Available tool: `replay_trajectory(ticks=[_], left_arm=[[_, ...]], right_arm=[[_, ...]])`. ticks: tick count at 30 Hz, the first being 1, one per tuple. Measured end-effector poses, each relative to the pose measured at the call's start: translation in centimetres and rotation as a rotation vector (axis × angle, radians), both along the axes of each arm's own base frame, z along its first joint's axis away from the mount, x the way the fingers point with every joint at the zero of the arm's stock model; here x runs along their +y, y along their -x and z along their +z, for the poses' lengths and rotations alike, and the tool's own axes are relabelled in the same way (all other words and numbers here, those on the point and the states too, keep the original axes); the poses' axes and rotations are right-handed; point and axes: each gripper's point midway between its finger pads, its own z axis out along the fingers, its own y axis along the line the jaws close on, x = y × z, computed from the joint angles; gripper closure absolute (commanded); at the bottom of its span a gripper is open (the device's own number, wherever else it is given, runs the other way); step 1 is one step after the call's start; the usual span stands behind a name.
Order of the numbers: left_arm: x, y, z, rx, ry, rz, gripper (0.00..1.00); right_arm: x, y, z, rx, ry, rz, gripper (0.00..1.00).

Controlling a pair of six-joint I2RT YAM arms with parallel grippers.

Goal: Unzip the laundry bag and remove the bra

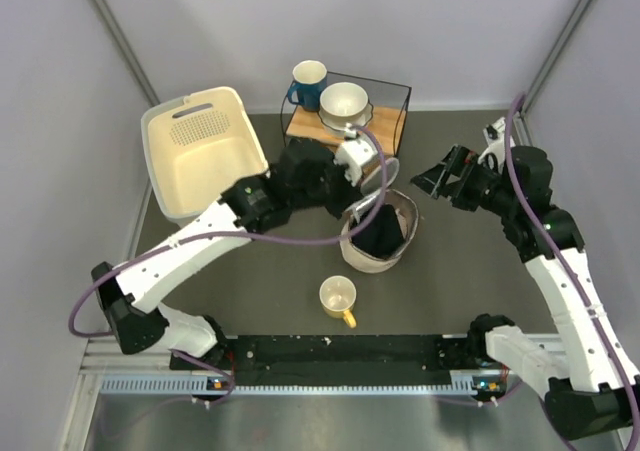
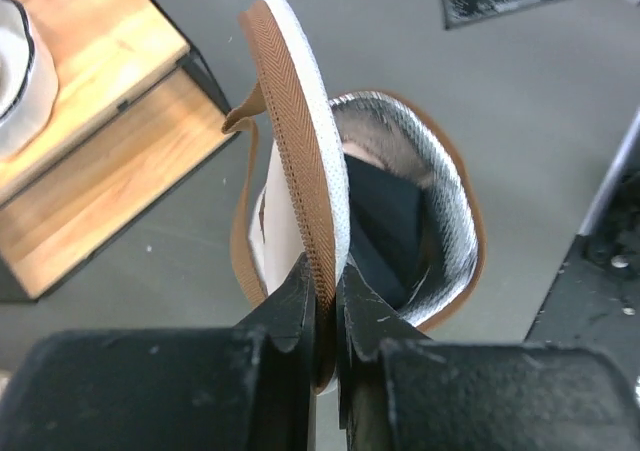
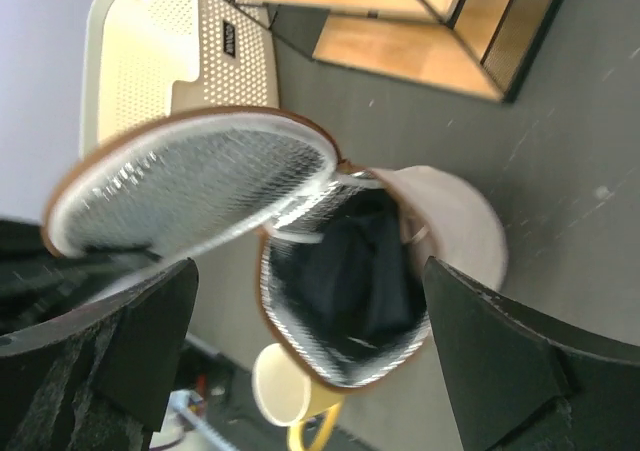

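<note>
Walls of pale grey panel on three sides, closing in a dark grey matte tabletop [image 1: 250, 271] flecked with small pale specks. Far left, close by the wall, a cream rigid plastic basket [image 1: 205, 166] with perforated walls, upright.

Stretched from the near-left corner across the surface, the white and black left arm. At its end, the left gripper [image 2: 325, 296], fingers pressed together on the brown-trimmed rim of the round zip lid [image 2: 300, 121], pinching it up on edge, silvery mesh lining turned toward the bag's mouth.

Behind that, near the back wall, a black wire-frame rack [image 1: 385, 126] with a wooden shelf, bearing a blue ceramic mug [image 1: 305, 83] and a white bowl [image 1: 343, 103].

At centre, the cream cylindrical fabric laundry bag [image 1: 400, 246], resting on the tabletop, unzipped and gaping. Deep inside, against the lining, the bra [image 2: 385, 221]: black fabric with a pinkish-beige patch at the top.

Just in front of the bag, not touching, a yellow mug [image 1: 338, 299].

Right of the bag and apart from it, the right gripper [image 1: 428, 179], fingers spread wide, holding nothing. Along the near edge, a black and aluminium rail [image 1: 340, 356].
</note>
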Motion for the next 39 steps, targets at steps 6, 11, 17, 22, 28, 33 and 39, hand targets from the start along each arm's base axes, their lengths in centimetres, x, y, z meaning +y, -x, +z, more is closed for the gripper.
replay_trajectory(ticks=[6,11,17,22,28,33,39], left_arm=[[0.0,-0.7,3.2,0.145,0.163,-0.223,1.0],[-1.5,-0.7,2.4,0.289,0.198,-0.413,1.0],[-1.9,-0.6,0.7,0.405,0.192,-0.523,1.0],[-1.6,0.2,1.4,0.413,0.187,-0.567,1.0],[-1.1,0.3,2.2,0.409,0.187,-0.572,1.0],[-0.7,-0.4,2.6,0.411,0.195,-0.549,0.75],[-0.6,-3.0,4.1,0.424,0.251,-0.447,0.2]], right_arm=[[-1.3,-0.2,3.1,-0.334,0.209,0.075,0.02],[-1.5,-0.6,2.6,-0.586,0.358,0.157,0.01],[-0.3,-2.8,1.2,-0.714,0.52,0.341,0.01],[1.6,-3.3,1.2,-0.804,0.565,0.539,0.03],[4.7,-2.3,3.8,-0.873,0.418,0.769,0.6],[5.6,-0.4,3.2,-0.822,0.308,0.858,1.0],[5.1,-0.2,4.4,-0.708,0.258,0.734,1.0]])
